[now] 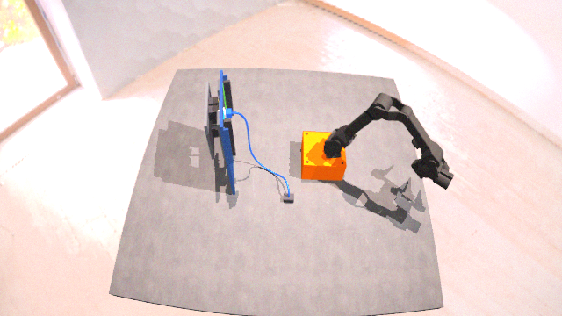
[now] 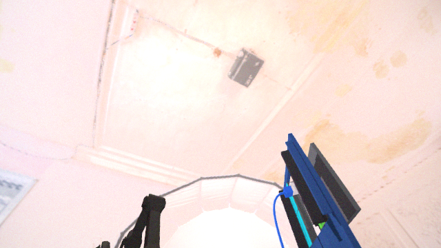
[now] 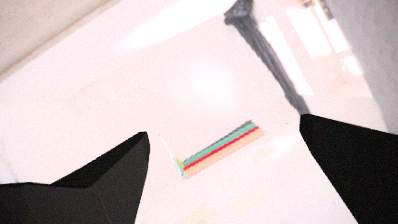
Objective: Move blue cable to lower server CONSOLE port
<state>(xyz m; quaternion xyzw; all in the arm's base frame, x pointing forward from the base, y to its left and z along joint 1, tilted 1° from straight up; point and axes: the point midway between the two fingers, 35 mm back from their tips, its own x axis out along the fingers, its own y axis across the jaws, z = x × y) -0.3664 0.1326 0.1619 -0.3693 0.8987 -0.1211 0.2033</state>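
Nearest in the wrist view, the two black, tapered fingers of the gripper [image 1: 444, 177] [image 3: 224, 125] stand wide apart, nearly fully open, with nothing held between them; a striped patch of teal, red and peach [image 3: 220, 150] shows in the gap, well beyond the fingertips.

Behind the gripper, the dark jointed arm [image 1: 408, 118] [image 2: 153, 220] folds back to its orange box-shaped base [image 1: 309, 171] on the grey desk [image 1: 263, 263]. In the top view the gripper is out past the base, at the desk's right-hand edge.

Across the base from it, a small dark block [image 1: 288, 198] anchors one end of the thin blue cable [image 1: 249, 140] [image 2: 275, 213]. The cable curves away to the blue plug [image 1: 228, 113] [image 2: 288, 191], which sits against the near face of the upright blue rack frame [image 1: 227, 154] [image 2: 310, 172], seemingly still seated in its port. Which port that is, the views are too coarse to tell.

So the plug lies on the opposite side of the base from the gripper, well apart, and the gripper seems to face away from it. The coming move likely calls for a large swing round toward the rack, then lining the fingers up with the plug's long axis, which appears to run out from the rack face toward the base.
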